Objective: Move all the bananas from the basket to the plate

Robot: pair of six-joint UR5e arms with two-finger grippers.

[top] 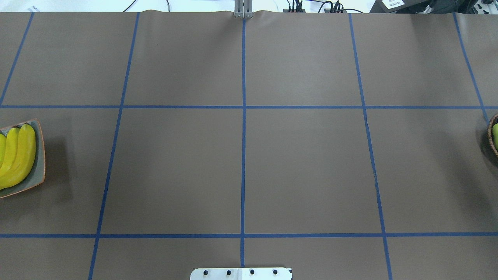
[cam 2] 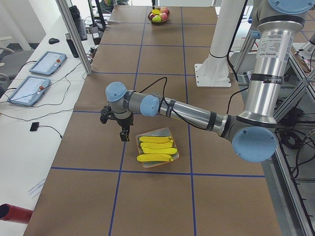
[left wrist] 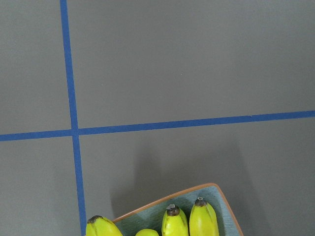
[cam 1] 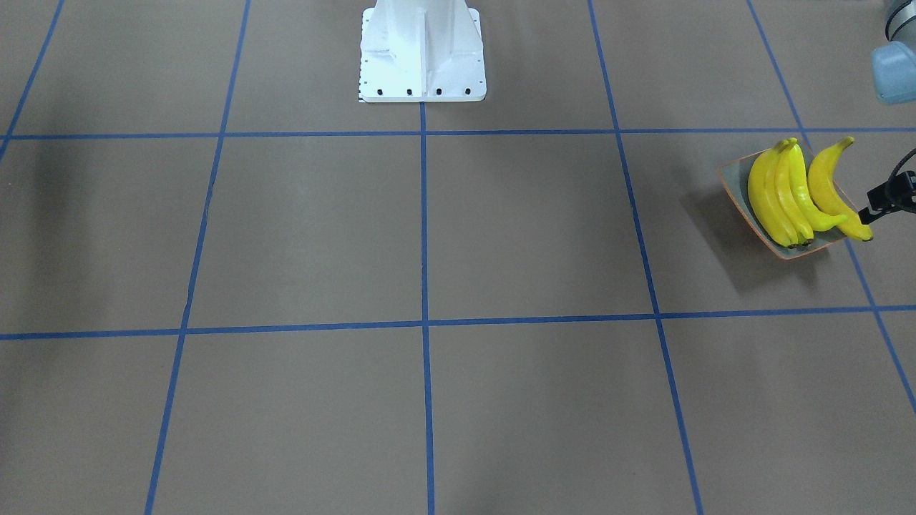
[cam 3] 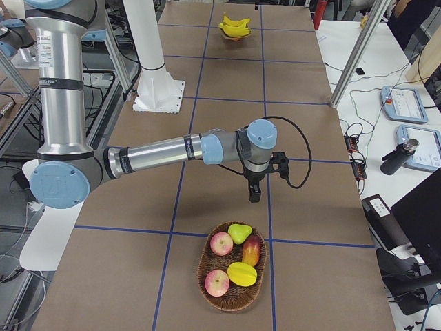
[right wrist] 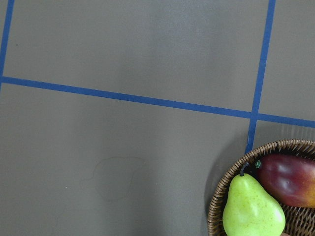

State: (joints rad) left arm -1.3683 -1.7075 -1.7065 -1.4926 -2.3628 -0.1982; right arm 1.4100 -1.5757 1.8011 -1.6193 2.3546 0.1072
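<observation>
Four yellow bananas (cam 1: pixel 791 192) lie side by side on the grey-green plate (cam 1: pixel 731 179) with the orange rim. The outermost banana (cam 1: pixel 834 189) rests on the plate's edge. Plate and bananas also show at the overhead view's left edge (top: pixel 39 159) and in the left wrist view (left wrist: pixel 216 194). My left gripper (cam 2: pixel 125 136) hangs beside the plate, above the table; a black part of it shows in the front view (cam 1: pixel 887 197). I cannot tell if it is open. My right gripper (cam 3: pixel 253 193) hangs just behind the wicker basket (cam 3: pixel 201 269); I cannot tell its state.
The basket holds apples (cam 3: pixel 221 243), a green pear (right wrist: pixel 253 211), a dark red fruit (right wrist: pixel 288 179) and a yellow fruit (cam 3: pixel 242 274); I see no banana in it. It also shows at the overhead view's right edge (top: pixel 491 136). The white robot base (cam 1: pixel 422 54) stands mid-table.
</observation>
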